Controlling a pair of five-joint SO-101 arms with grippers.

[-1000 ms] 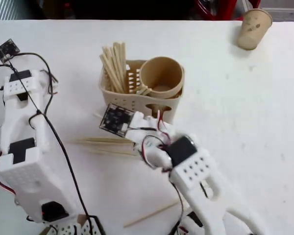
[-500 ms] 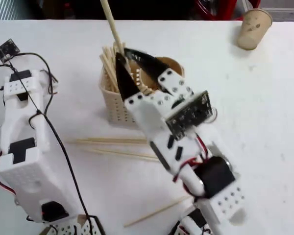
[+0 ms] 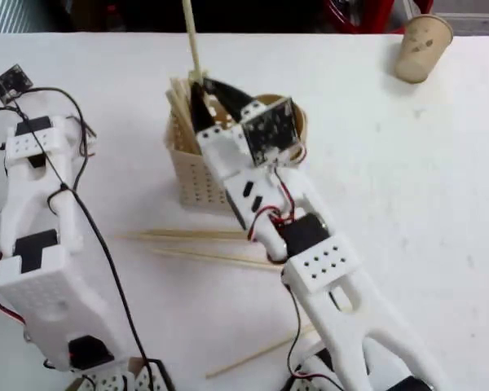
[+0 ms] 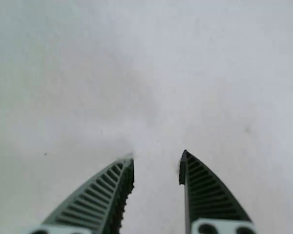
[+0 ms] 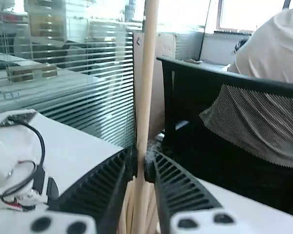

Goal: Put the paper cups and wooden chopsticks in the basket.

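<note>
High view crops the chopstick point(image 3: 191, 37) pinched in the right claw point(image 3: 200, 84), arm point(image 3: 261, 195) half-hiding the basket point(image 3: 187, 175); left claw point(image 4: 156, 158) spread apart

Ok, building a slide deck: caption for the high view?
Right gripper holds a chopstick at the basket; loose chopsticks and one cup are on the table.

High view: white 3D-printed left arm point(image 3: 33, 244) lies folded along the left edge of the frame, upper end toward the upper left. White right arm point(image 3: 326, 277) runs from the lower right diagonally up to the upper centre, wrist board facing the camera.

Right gripper point(image 3: 202, 85), dark ribbed fingers point(image 5: 112, 178), is clamped on a pale wooden chopstick point(image 5: 147, 73) that stands near upright.

Left gripper point(image 4: 156, 156): green-grey ribbed fingers point(image 4: 205, 195) are parted and hold nothing.
</note>
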